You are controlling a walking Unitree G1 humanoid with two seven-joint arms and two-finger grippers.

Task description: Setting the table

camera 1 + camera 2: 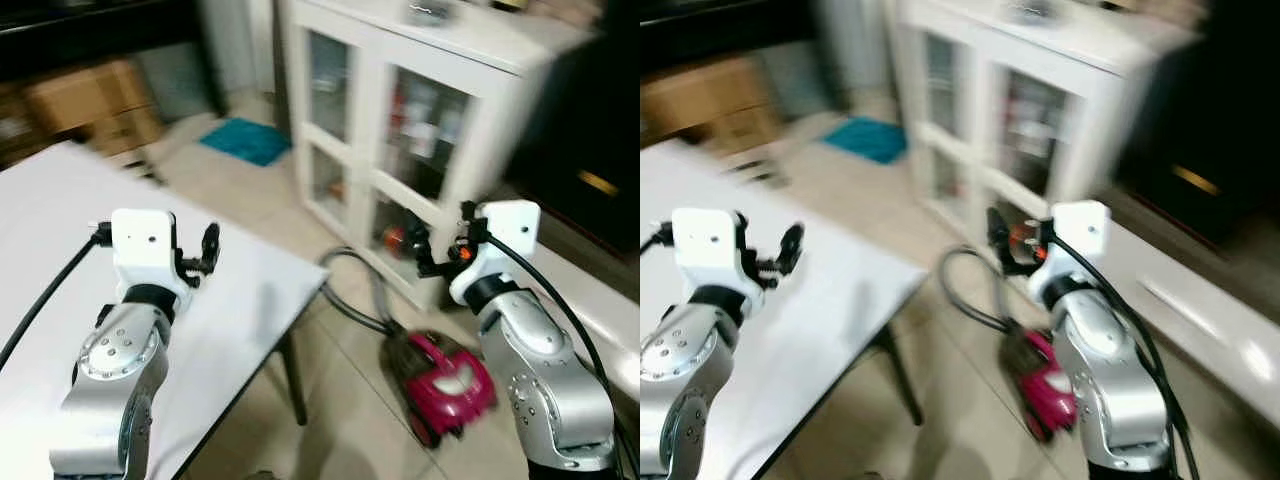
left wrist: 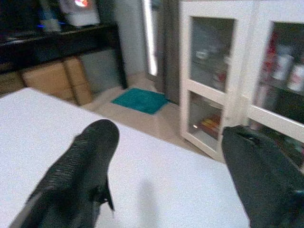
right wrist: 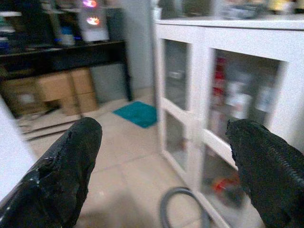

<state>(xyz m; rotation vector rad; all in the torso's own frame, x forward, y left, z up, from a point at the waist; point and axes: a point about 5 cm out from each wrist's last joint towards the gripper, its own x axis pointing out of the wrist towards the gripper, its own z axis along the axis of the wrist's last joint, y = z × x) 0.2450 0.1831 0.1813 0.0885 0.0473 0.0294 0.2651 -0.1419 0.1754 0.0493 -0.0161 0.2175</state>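
A white table (image 1: 60,230) stretches across the left, its near corner by my left arm; its visible top is bare. My left gripper (image 1: 205,255) hovers over that corner, open with nothing between its fingers (image 2: 80,175). My right gripper (image 1: 425,250) is held up off the table, over the floor in front of a white glass-door cabinet (image 1: 400,130), also open and holding nothing. Inside the cabinet, blurred jars and containers (image 3: 232,90) sit on shelves behind the glass.
A red vacuum cleaner (image 1: 445,385) with a grey hose (image 1: 350,290) lies on the tiled floor between table and cabinet. A teal mat (image 1: 245,140) lies further back. Cardboard boxes (image 1: 90,100) sit under a dark shelf at the far left. The views are motion-blurred.
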